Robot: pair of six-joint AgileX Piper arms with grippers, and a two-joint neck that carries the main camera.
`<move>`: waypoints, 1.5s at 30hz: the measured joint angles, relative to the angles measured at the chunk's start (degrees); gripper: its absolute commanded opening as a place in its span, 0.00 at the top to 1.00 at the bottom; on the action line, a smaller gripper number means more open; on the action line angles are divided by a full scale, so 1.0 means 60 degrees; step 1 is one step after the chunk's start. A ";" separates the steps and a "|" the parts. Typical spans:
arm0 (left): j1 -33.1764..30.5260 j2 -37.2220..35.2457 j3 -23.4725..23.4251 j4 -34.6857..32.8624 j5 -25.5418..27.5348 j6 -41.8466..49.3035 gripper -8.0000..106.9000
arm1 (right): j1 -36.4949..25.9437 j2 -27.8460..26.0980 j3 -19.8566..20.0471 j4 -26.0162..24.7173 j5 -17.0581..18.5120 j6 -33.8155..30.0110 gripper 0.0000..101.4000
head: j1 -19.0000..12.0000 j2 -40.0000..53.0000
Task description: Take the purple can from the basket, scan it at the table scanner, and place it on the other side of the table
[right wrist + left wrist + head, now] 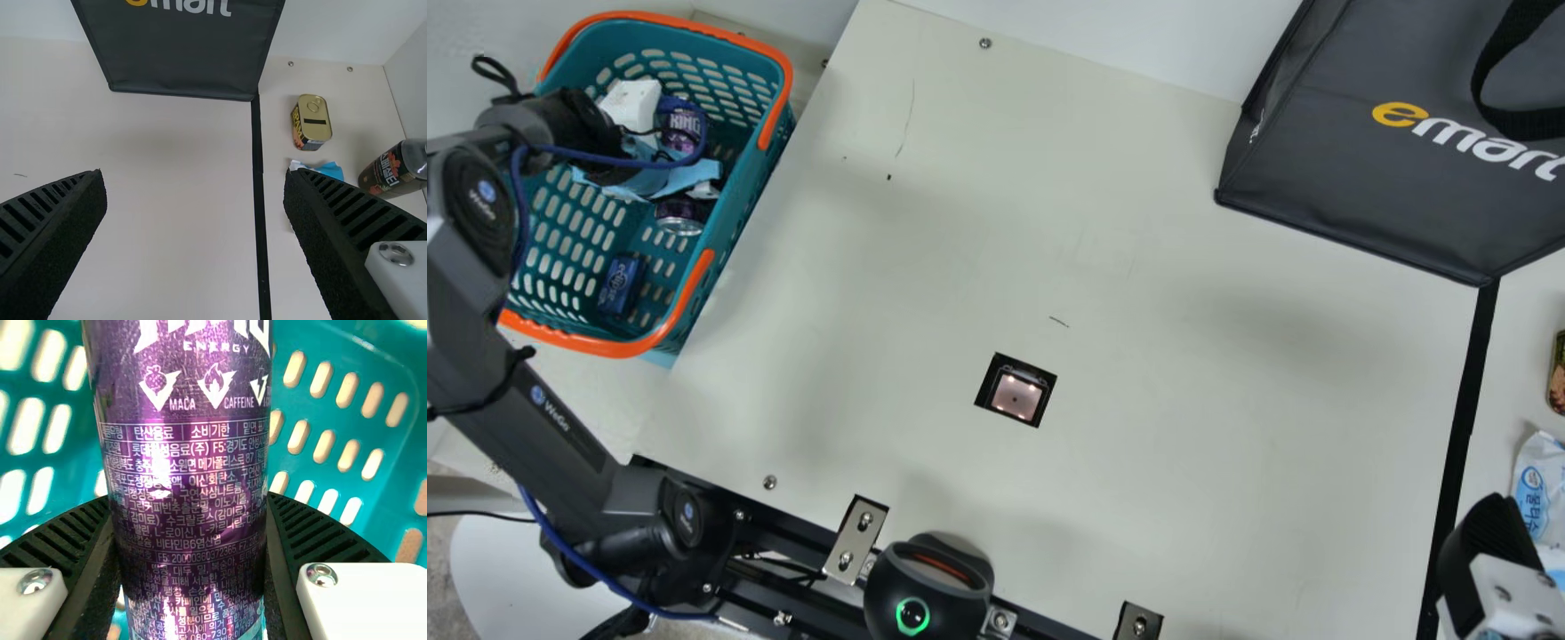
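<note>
**Left wrist view: purple can (180, 453) pinched inside the basket (777, 100)**

Left tool (190, 513) grips it by the sides, its long axis crosswise to the pinch; the lift must likely clear the rim; beyond lie the desk (1138, 373) with its scanner (1017, 394), then a dark bag (1325, 169); right tool (197, 180) hangs spread.

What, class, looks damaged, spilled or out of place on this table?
Nothing looks spilled. The table bears a long thin line toward the basket and a short line near the scanner; these dark marks look odd on a plain surface, perhaps scratches.
</note>
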 measured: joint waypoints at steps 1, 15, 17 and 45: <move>0.0027 -0.0214 0.0173 -0.0073 -0.0080 0.0021 1.00 | 0.0000 0.0000 0.0000 0.0000 0.0000 0.0000 0.06 | 0.0000 0.0000; 0.0303 -0.3331 0.2112 -0.0612 -0.1112 0.0007 1.00 | 0.0000 0.0000 0.0000 0.0000 0.0000 0.0000 0.06 | 0.0000 0.0015; 0.0326 -0.3797 0.2159 -0.0695 -0.1065 -0.0042 1.00 | 0.0000 0.0000 0.0000 0.0000 0.0000 0.0000 0.06 | 0.0000 0.0015; -0.1265 -0.7832 0.0778 -0.0291 0.0027 -0.1559 1.00 | 0.0000 0.0000 0.0000 0.0000 -0.0013 0.0000 0.06 | 0.0015 0.0000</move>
